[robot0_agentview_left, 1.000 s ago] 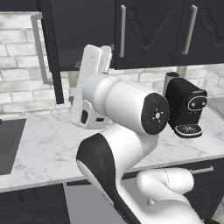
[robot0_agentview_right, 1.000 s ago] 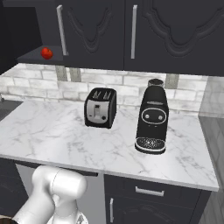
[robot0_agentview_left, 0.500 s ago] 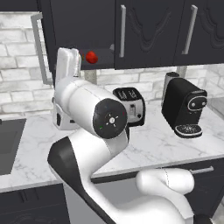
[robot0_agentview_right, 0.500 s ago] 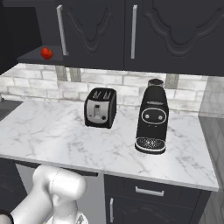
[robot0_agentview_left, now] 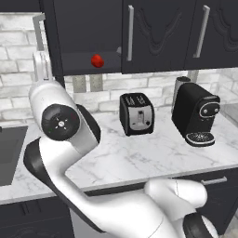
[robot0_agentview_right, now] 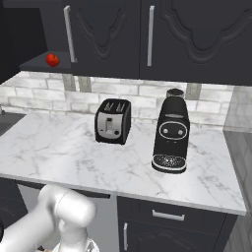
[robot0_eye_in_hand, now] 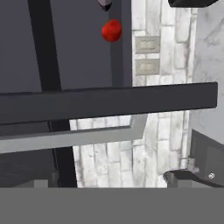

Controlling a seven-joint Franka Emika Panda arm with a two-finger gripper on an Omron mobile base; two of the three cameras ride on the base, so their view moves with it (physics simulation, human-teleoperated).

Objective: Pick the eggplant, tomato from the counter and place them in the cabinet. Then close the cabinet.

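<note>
The tomato point(robot0_agentview_left: 97, 61) point(robot0_agentview_right: 52, 60) point(robot0_eye_in_hand: 111, 31) is a glossy red ball lying on the open cabinet's shelf point(robot0_agentview_left: 79, 64). A greyish-purple tip at the hand view's top edge looks like the eggplant point(robot0_eye_in_hand: 105, 4), lying beside the tomato. The cabinet's left door point(robot0_eye_in_hand: 109, 103) stands open, and its edge and silver bar handle point(robot0_eye_in_hand: 65, 138) point(robot0_agentview_left: 39, 28) cross just in front of my gripper point(robot0_eye_in_hand: 111, 186). My gripper point(robot0_agentview_left: 41, 56) is raised at the left, by that door, open with nothing in it. The marble counter point(robot0_agentview_left: 153, 153) point(robot0_agentview_right: 64, 147) lies below.
A black and silver toaster point(robot0_agentview_left: 136, 114) point(robot0_agentview_right: 113, 121) and a black coffee machine point(robot0_agentview_left: 195, 114) point(robot0_agentview_right: 171, 133) stand at the back of the counter. A sink point(robot0_agentview_left: 9, 153) lies at the left. The other cabinet doors point(robot0_agentview_right: 192, 34) are shut.
My arm has swung left across the left base view, uncovering the toaster and the tomato. The gripper has stayed open. The things on the counter have not moved.
</note>
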